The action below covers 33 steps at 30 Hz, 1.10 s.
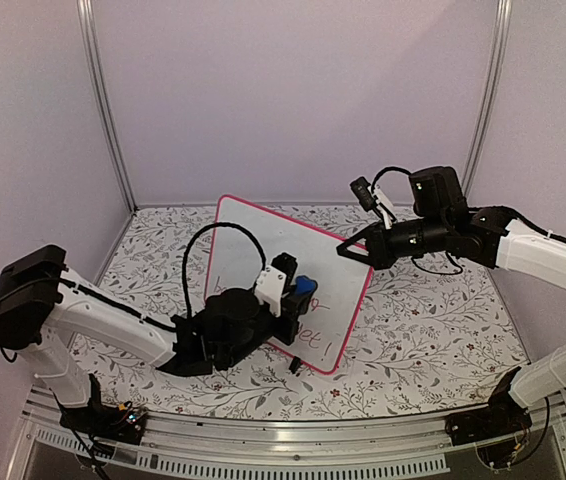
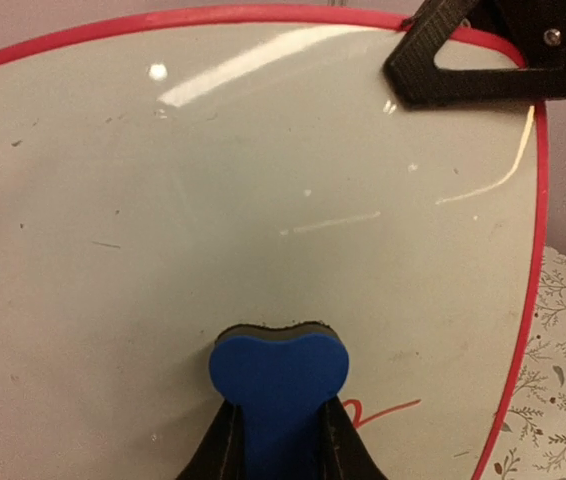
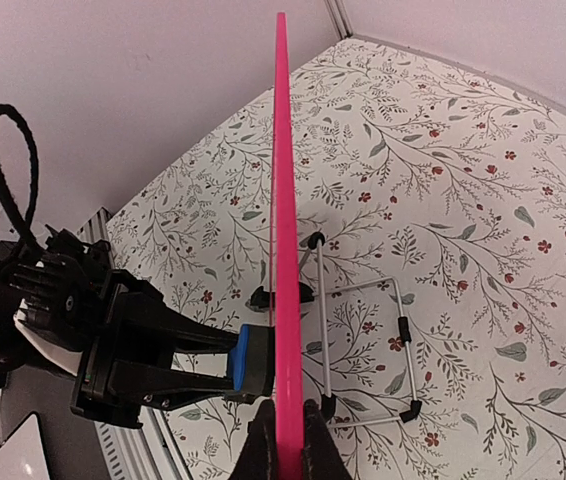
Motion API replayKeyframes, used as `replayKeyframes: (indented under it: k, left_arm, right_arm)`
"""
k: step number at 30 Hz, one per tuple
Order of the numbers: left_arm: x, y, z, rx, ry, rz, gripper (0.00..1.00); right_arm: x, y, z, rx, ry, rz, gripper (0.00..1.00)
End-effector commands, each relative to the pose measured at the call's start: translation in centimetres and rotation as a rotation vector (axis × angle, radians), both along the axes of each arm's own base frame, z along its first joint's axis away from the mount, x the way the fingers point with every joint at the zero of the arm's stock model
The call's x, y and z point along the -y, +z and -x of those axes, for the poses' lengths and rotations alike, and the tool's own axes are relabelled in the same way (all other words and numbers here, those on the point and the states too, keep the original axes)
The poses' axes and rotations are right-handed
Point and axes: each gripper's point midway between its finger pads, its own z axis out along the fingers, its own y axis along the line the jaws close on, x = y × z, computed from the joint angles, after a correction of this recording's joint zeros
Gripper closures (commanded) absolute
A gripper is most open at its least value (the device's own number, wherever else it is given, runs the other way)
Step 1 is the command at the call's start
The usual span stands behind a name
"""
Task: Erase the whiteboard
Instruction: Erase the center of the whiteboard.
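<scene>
Pink-framed and glossy white, the board (image 1: 313, 255) stands propped near the middle of the top view, on the flower-patterned table (image 1: 433, 330), its face turned toward the arms and its top leaning away. From the right wrist it shows edge-on as a thin pink line (image 3: 281, 200) running up the centre of the frame, with a wire stand (image 3: 363, 350) behind it at lower right. The right gripper (image 1: 348, 250) reaches in from the right of the top view and pinches the board's frame near its upper right corner. Its two fingers are pressed on either side of the pink edge at the bottom of its own camera (image 3: 288, 445), and it appears as a black wedge at upper right in the left wrist view (image 2: 443, 60). The left gripper (image 1: 298, 295) sits at lower centre in front of the board, jaws clamped on a blue eraser (image 1: 306, 288). In its own view (image 2: 278, 440) the eraser (image 2: 278, 375) lies at bottom centre with its dark pad against the white face. Red writing (image 1: 338, 315) shows on the board's lower right part, and a stroke of it (image 2: 383, 410) lies just right of the eraser.
</scene>
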Motion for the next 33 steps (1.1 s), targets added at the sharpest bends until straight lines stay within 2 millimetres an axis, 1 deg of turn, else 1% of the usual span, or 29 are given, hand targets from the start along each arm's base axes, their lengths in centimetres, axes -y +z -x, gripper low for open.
replayKeyframes:
  k: [1,8,15,24,33]
  left_arm:
    - [-1.0,-5.3,0.7,-0.086,0.000,-0.110,0.91]
    - [-1.4,-6.2,1.1,-0.105,0.000,-0.114,0.91]
    - [-1.9,-7.4,1.5,-0.130,0.004,-0.122,0.91]
    - [-2.1,-7.7,1.7,-0.133,0.009,-0.134,0.91]
    - [-2.5,-8.6,2.2,-0.143,0.013,-0.149,0.91]
  right_arm:
    - [-0.5,-2.1,1.9,-0.037,0.087,0.051,1.00]
    - [-0.4,-2.0,1.8,-0.033,0.085,0.051,1.00]
    - [-0.5,-2.0,1.9,-0.036,0.087,0.051,1.00]
    - [-0.4,-1.9,1.9,-0.032,0.087,0.050,1.00]
    - [-0.4,-1.9,1.9,-0.031,0.087,0.049,1.00]
